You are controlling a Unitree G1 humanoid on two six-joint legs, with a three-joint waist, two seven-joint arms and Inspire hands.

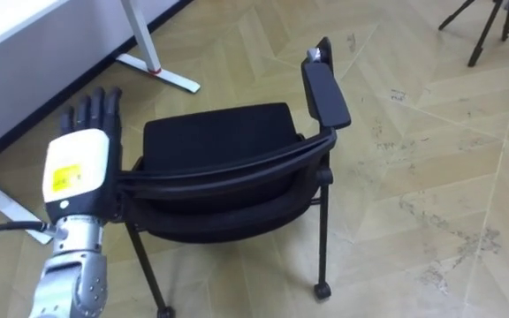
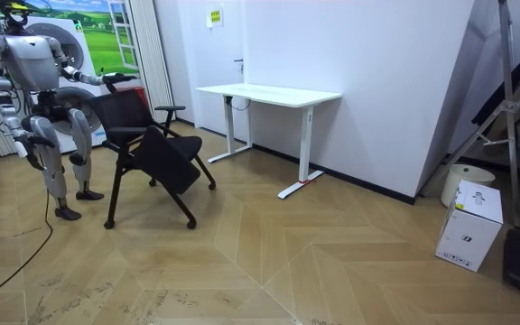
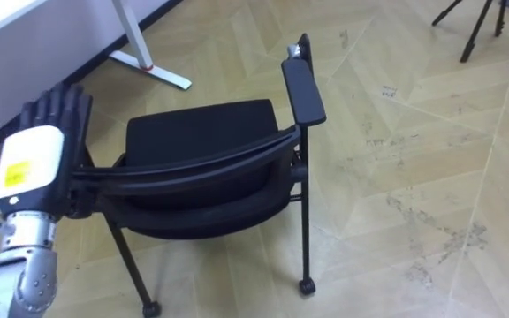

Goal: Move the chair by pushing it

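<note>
A black chair [image 1: 219, 132] with armrests and small castors stands on the wood floor just in front of me, its backrest nearest to me and its seat facing away. My left hand [image 1: 82, 163] is raised at the left end of the backrest's top edge, fingers straight and pointing up, back of the hand towards me. In the room view I stand behind the chair [image 2: 152, 144] with my left hand [image 2: 111, 79] stretched out to it. My right hand [image 2: 23, 142] hangs low beside my body.
A white desk [image 1: 25, 35] stands beyond the chair at the left, its foot [image 1: 162, 75] lying on the floor near the seat. Tripod legs [image 1: 484, 26] stand at the far right. The room view has a white box [image 2: 469, 226] and a ladder on its right.
</note>
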